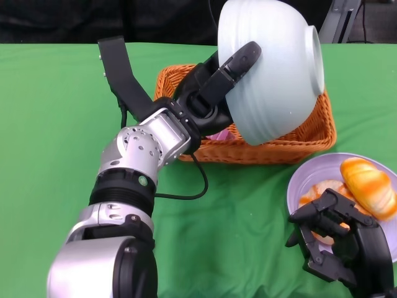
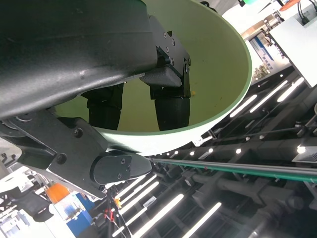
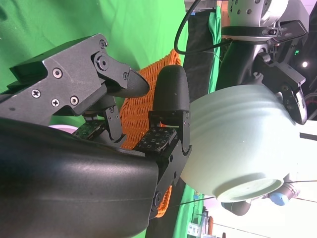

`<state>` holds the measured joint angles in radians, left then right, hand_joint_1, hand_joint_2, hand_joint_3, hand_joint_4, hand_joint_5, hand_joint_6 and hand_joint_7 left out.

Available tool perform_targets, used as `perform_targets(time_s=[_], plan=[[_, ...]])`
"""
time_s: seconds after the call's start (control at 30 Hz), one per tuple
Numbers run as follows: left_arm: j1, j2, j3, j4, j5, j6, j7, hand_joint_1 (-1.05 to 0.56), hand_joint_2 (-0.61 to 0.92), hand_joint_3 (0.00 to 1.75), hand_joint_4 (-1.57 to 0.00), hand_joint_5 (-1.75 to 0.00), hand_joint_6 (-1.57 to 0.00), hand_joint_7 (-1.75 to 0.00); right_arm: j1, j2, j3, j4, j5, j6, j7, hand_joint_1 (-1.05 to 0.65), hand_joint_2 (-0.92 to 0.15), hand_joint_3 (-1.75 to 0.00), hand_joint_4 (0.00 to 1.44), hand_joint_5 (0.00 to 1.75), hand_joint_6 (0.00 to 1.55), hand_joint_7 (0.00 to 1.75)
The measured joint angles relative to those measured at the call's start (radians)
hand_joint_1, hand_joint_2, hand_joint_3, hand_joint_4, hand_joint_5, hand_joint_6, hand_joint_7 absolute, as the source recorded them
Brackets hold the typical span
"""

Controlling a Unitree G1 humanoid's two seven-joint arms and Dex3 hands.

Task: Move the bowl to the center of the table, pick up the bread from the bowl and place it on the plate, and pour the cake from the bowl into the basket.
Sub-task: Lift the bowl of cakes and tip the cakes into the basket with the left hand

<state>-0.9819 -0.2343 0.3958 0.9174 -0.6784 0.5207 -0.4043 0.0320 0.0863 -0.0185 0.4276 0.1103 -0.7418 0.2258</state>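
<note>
Green cloth covers the table; left hand (image 1: 214, 87) grips the tipped bowl (image 1: 276, 71) over the basket (image 1: 313, 133), pouring; right hand (image 1: 338, 239) rests empty, fingers apart; next, set bowl down

The silver, segmented left forearm (image 1: 133, 167) carries screws, a small green light, a looping black cable (image 1: 197, 180); both hands are black.

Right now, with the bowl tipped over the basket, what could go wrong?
1. The left hand holds the bowl by its rim only, with fingers inside and a thumb outside. The tilted bowl may slip and fall onto the basket.
2. The bowl's mouth faces the basket's edge farthest from the plate, so anything poured out might land past the rim.
</note>
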Motion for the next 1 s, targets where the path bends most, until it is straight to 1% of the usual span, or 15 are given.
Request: perform_targets(time_s=[0.27, 0.33, 0.47, 0.63, 0.87, 1.0], plan=[[-0.006, 0.001, 0.007, 0.008, -0.003, 0.012, -0.019, -0.15, 0.92, 0.62, -0.61, -1.75, -0.57, -1.58, -0.001, 0.000, 0.000, 0.008, 0.005, -0.002, 0.005, -0.09, -0.61, -0.97, 0.78, 1.46, 0.78, 1.15], [-0.009, 0.001, 0.013, 0.010, -0.004, 0.016, -0.021, -0.16, 0.92, 0.62, -0.61, -1.75, -0.54, -1.61, -0.001, 0.000, 0.000, 0.016, 0.005, -0.002, 0.005, -0.09, -0.60, -0.98, 0.78, 1.47, 0.78, 1.15], [-0.022, 0.004, 0.029, 0.028, -0.016, 0.023, -0.063, -0.17, 0.92, 0.61, -0.62, -1.75, -0.52, -1.64, -0.001, 0.000, 0.000, 0.020, 0.005, -0.011, 0.006, -0.10, -0.60, -0.97, 0.78, 1.47, 0.78, 1.15], [-0.032, 0.007, 0.043, 0.060, -0.028, 0.030, -0.107, -0.17, 0.92, 0.60, -0.62, -1.75, -0.52, -1.65, -0.003, 0.000, -0.001, 0.025, 0.002, -0.015, 0.004, -0.09, -0.60, -0.97, 0.78, 1.46, 0.78, 1.15], [-0.064, 0.010, 0.070, 0.096, -0.041, 0.031, -0.135, -0.19, 0.92, 0.55, -0.67, -1.75, -0.56, -1.69, -0.009, 0.000, -0.002, 0.033, 0.003, -0.017, 0.005, -0.10, -0.60, -0.95, 0.79, 1.47, 0.78, 1.14], [-0.080, 0.015, 0.089, 0.115, -0.047, 0.031, -0.156, -0.17, 0.92, 0.56, -0.68, -1.75, -0.57, -1.68, -0.009, 0.000, -0.002, 0.033, 0.003, -0.017, 0.006, -0.09, -0.60, -0.97, 0.78, 1.47, 0.77, 1.15]])
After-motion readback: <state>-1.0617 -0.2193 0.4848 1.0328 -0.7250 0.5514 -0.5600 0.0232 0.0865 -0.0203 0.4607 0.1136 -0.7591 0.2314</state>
